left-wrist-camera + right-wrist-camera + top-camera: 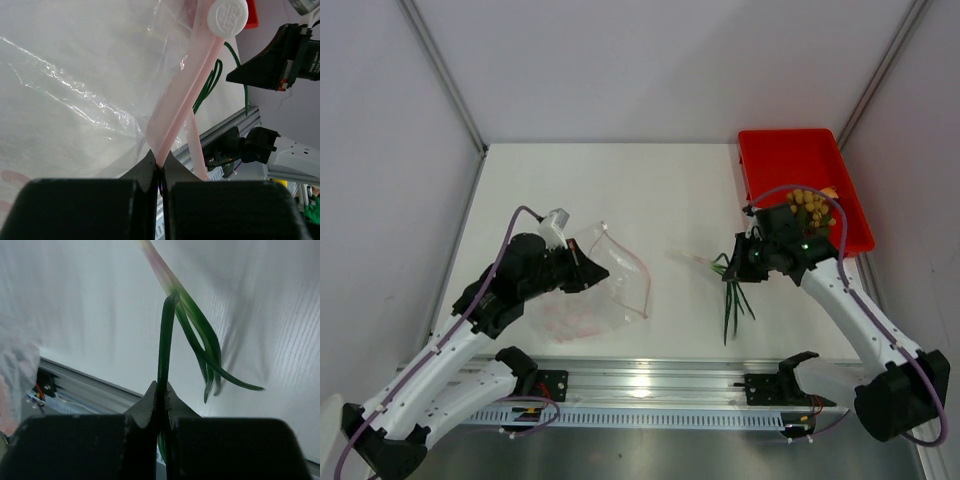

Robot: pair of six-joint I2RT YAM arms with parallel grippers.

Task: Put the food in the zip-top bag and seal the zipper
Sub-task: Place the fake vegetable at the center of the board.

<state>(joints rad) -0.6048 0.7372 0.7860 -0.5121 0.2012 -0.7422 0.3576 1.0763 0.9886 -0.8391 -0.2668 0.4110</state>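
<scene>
Our left end effector (160, 167) is clamping the zipper (182, 95), holding the zip-top bag (610, 280) over the table's (620, 180) left side. The right end effector (160, 392) is pinching the green onion (192, 315) mid-table by one thin leaf; we are fearing it slips out or tears.

Zip-top bag (610, 285) — clear, pink-dotted, crumpled — left on worktop (660, 190); pinkish zipper (175, 110) strip nipped in left hand (160, 162). Green onion (730, 305) centre-right, one leaf nipped in right hand (160, 392).

No legible text, labels or numbers; embossed mark on white round disc (227, 17) at the zipper (176, 102) unreadable
</scene>
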